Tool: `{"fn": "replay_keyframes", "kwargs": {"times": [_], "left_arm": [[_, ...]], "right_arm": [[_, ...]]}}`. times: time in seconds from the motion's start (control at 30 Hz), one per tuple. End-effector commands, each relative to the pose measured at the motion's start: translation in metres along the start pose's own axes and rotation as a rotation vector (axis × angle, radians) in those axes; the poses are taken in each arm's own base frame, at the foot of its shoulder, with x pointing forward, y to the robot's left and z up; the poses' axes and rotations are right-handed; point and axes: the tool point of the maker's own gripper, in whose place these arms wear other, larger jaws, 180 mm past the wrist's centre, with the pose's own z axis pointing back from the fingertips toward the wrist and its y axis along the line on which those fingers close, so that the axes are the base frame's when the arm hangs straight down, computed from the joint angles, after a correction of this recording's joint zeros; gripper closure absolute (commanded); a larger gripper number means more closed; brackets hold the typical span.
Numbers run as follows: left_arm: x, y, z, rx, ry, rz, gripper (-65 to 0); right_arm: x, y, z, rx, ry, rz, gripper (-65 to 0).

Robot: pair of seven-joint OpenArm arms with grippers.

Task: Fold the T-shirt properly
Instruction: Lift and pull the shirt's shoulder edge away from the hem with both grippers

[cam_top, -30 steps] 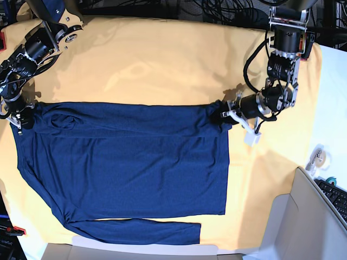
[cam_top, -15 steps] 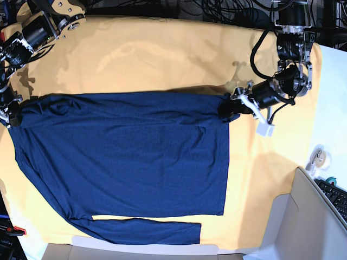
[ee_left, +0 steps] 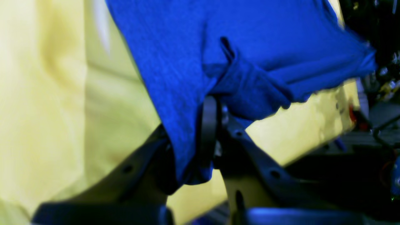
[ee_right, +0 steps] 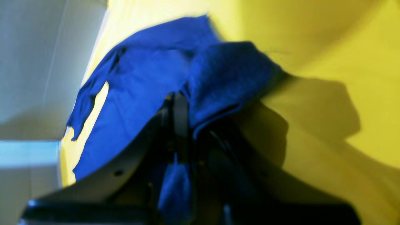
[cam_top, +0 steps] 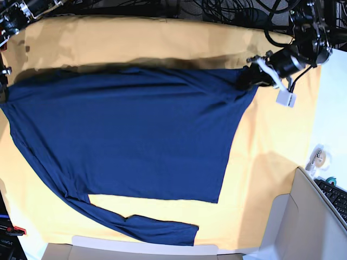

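The dark navy long-sleeved T-shirt (cam_top: 124,141) is stretched wide over the yellow-orange cloth (cam_top: 162,43). Its far edge is lifted and pulled taut between both grippers. My left gripper (cam_top: 247,79) is shut on the shirt's far right corner; the left wrist view shows its fingers (ee_left: 208,125) pinching the blue fabric (ee_left: 250,47). My right gripper (cam_top: 3,86) sits at the view's left edge, shut on the far left corner; the right wrist view shows the fabric (ee_right: 218,78) clamped at its fingertips (ee_right: 180,106). One sleeve (cam_top: 146,227) trails along the near edge.
A white block is fixed to the left gripper. A grey box (cam_top: 303,227), a keyboard (cam_top: 337,199) and a small tape roll (cam_top: 320,157) stand at the right. Cables lie along the far edge (cam_top: 217,8).
Both grippers have moved toward the far edge and outward with the shirt's corners. The folded top edge has opened out, and the shirt's body and lower sleeve have been dragged along.
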Motion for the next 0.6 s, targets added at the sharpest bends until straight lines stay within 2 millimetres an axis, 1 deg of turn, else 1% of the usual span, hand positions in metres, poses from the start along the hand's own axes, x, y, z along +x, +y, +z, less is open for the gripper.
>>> {"fn": "replay_keyframes", "kwargs": {"times": [0.0,0.1,0.17,0.23,0.4,0.5,0.57], "left_arm": [[0.005,0.002,0.011,0.016,-0.02,-0.036,-0.2],[-0.013,0.01,0.025,0.042,0.004,-0.051,-0.2],[-0.022,0.015,0.033,0.06,0.019,-0.058,-0.2],[-0.03,0.019,0.042,0.074,0.03,-0.073,-0.2],[-0.042,0.02,0.06,0.101,0.055,-0.113,-0.2],[-0.057,0.025,0.07,0.127,0.087,-0.087,-0.2],[-0.065,0.025,0.073,0.133,0.107,-0.072,-0.2]], "right_arm": [[0.023,0.004,0.011,0.013,-0.07,0.017,0.0],[0.024,-0.013,0.028,-0.011,-0.077,0.002,0.0],[0.031,-0.019,0.038,-0.017,-0.083,0.01,0.0],[0.033,-0.025,0.045,-0.02,-0.08,0.008,0.0],[0.035,-0.037,0.064,-0.028,-0.088,-0.013,0.0],[0.035,-0.049,0.078,-0.054,-0.087,-0.017,0.0],[0.034,-0.053,0.084,-0.059,-0.079,-0.02,0.0]]}}
